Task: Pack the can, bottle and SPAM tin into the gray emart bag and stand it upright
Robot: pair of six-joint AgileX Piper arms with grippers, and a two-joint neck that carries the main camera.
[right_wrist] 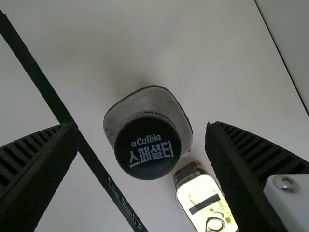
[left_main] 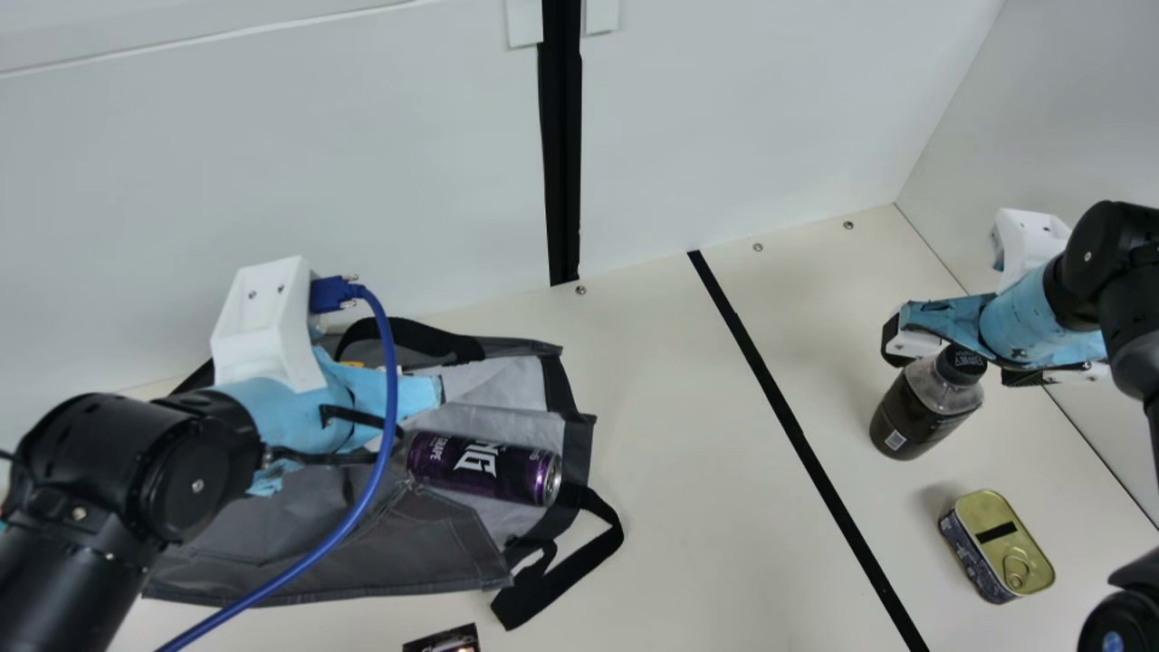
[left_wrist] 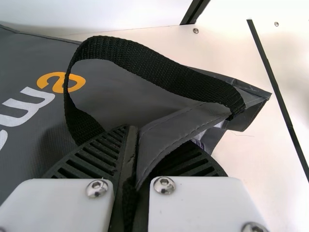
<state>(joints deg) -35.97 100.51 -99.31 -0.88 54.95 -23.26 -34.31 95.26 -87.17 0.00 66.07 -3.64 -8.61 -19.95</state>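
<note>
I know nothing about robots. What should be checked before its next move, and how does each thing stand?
1. Left gripper shut on the bag: ok.
2. Can tucked deep inside: not ok; it lies at the bag's mouth.
3. Bottle standing upright: ok.
4. Right gripper open, fingers either side of the bottle: ok.
5. Fingers low enough for a firm grip: cannot tell.
6. Tin packed: not ok; it's outside the bag.

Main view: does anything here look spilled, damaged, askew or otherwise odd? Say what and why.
The gray fabric bag lies slumped on its side, though it should end up upright. The purple metal can rests sideways at its mouth, and a black strap handle trails onto the cream table. I see no spill or damage.
</note>
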